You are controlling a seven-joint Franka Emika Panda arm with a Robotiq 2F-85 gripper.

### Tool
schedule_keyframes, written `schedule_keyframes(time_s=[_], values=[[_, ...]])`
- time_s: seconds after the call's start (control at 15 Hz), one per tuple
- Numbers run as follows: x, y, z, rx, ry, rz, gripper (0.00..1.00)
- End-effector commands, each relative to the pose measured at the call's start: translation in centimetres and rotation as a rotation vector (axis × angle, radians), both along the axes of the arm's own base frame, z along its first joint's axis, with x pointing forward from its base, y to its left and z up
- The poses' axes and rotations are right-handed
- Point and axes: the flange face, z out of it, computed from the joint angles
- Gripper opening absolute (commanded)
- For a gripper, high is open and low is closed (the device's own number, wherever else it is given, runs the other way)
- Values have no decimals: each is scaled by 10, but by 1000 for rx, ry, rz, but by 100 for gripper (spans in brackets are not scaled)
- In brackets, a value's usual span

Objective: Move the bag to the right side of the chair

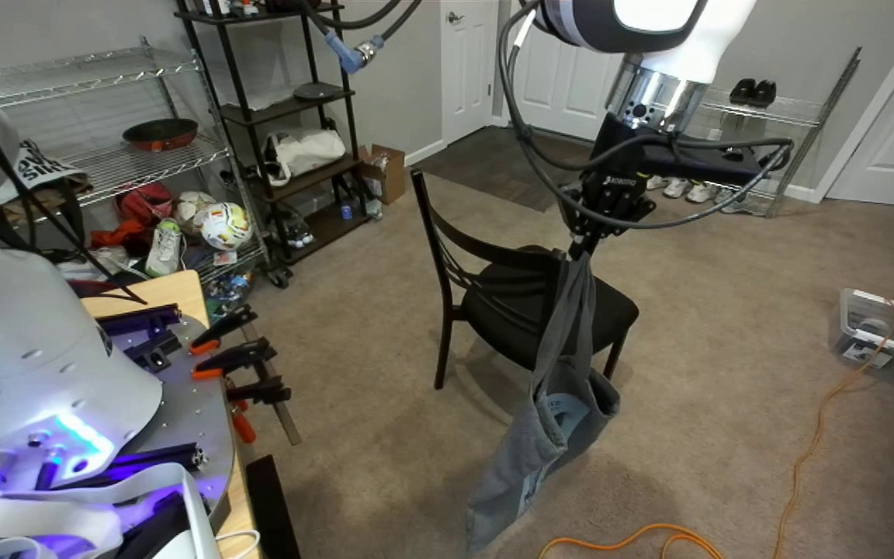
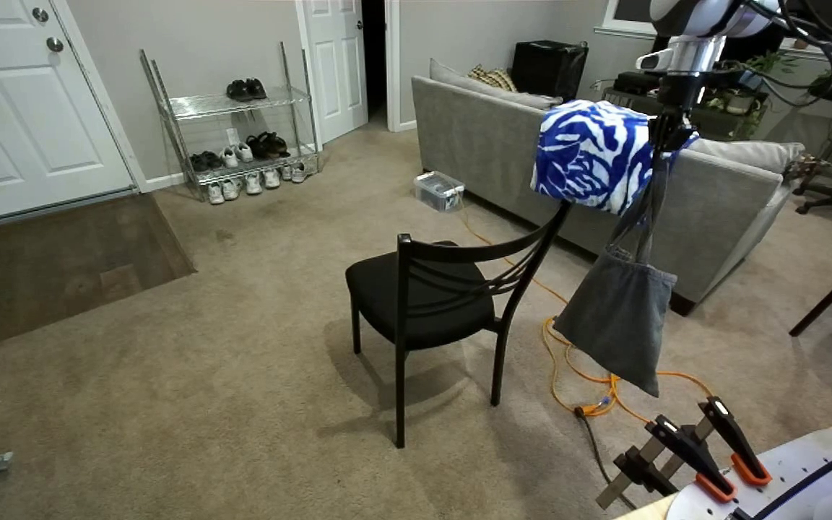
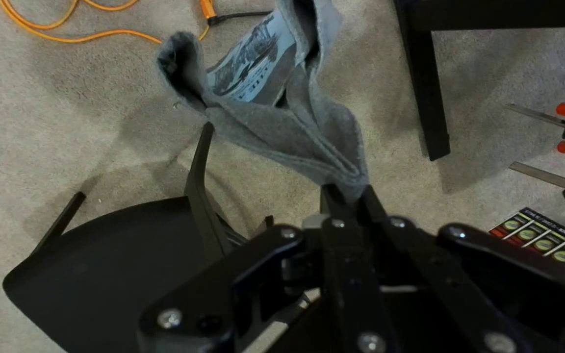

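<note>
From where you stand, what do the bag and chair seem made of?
Bag: matte cloth, perhaps denim or felt; it droops in folds. Chair: satin black, probably painted metal, given its slim legs; the dull seat could be fabric or vinyl.

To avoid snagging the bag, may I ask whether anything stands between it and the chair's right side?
Nothing visible does: held by the pincer, the bag hangs right of the chair in an exterior view, a gap between them. An orange cord on the carpet may lie beneath the bag.
</note>
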Motion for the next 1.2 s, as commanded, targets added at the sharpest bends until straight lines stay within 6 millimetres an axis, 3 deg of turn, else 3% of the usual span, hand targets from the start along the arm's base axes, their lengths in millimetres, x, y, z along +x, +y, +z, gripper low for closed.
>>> schedule_keyframes(time_s=[0.0,0.4,0.87,1.13], values=[[17,21,5,-8,-24,21,2],[38,60,5,-14,-53,75,2],[50,67,21,-26,-106,93,2],[54,78,22,-9,-47,68,2]])
